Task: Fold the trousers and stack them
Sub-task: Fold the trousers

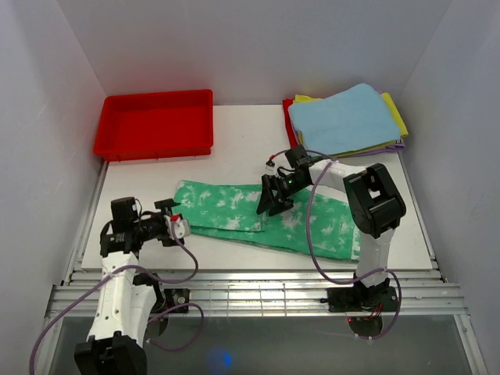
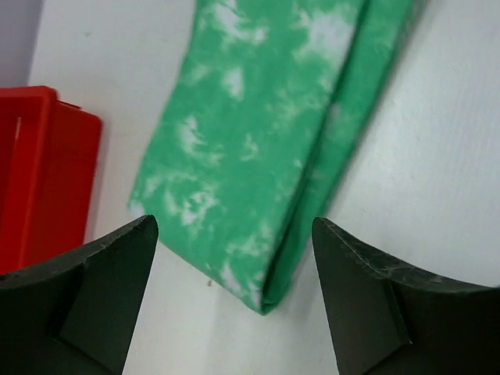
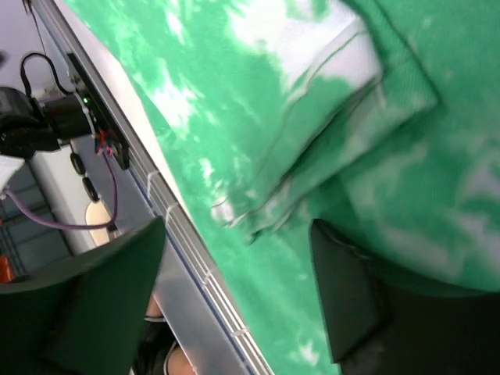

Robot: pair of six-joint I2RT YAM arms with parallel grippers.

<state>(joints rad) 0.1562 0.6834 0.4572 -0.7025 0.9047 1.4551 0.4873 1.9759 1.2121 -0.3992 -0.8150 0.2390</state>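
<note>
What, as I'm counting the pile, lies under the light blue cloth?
Under the light blue cloth a yellow cloth shows at its right, a purple edge along the front, a red edge at left. Further layers, if any, are covered.

White bench (image 1: 242, 141) w/ 3 things on it: red tray (image 1: 155, 123) at far left corner; cloth stack (image 1: 344, 117) at far right, blue on top, yellow under; trousers (image 1: 226, 205) flat across near-middle, lying in layers, well apart from both.
</note>
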